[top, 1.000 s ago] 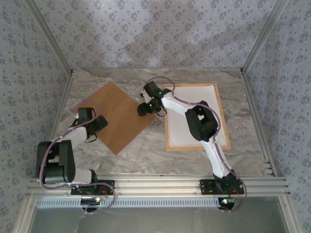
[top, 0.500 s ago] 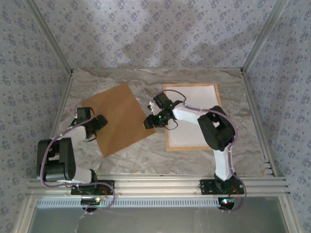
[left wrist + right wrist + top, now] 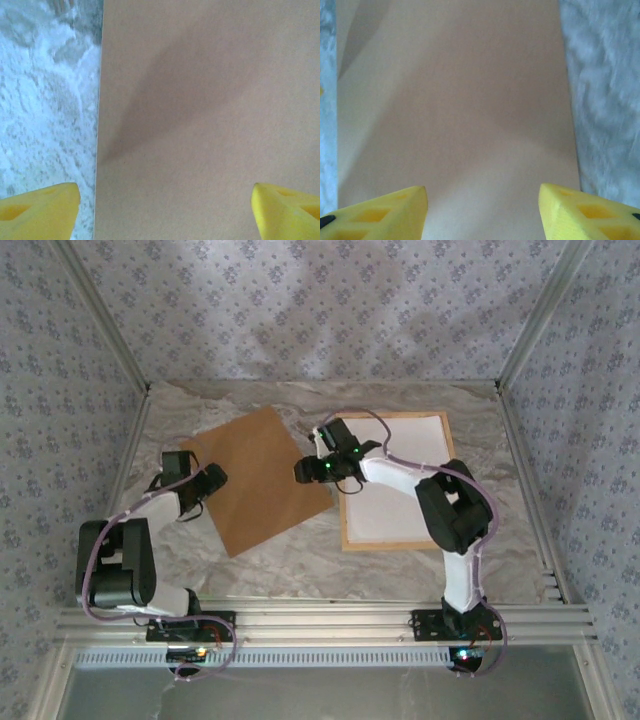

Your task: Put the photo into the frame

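In the overhead view the brown backing board (image 3: 258,480) has turned since a second ago: it lay as a sharp diamond at centre left and now sits less steeply tilted, its long edges closer to parallel with the frame (image 3: 380,544) at centre right, its right corner just beside the frame's left rim. The right gripper (image 3: 303,472) has stayed at the board's right edge, its elbow swung out toward the right of the picture. The left gripper (image 3: 207,483) has crept a little higher along the board's left edge. In the left wrist view its yellow fingers (image 3: 40,210) stand wide, one over the marbled table (image 3: 300,575) and one over the board, gripping nothing. In the right wrist view the fingers (image 3: 380,212) stand moderately apart above the board, also holding nothing; whether either pair touches the board I cannot tell. A white sheet fills the frame, and I take it for the photo (image 3: 385,510) lying face down, since no printed scene shows. If so, the photo is already seated and the arms are squaring the board up to cover it, though it remains wholly outside the frame. No brand, label or writing can be read anywhere
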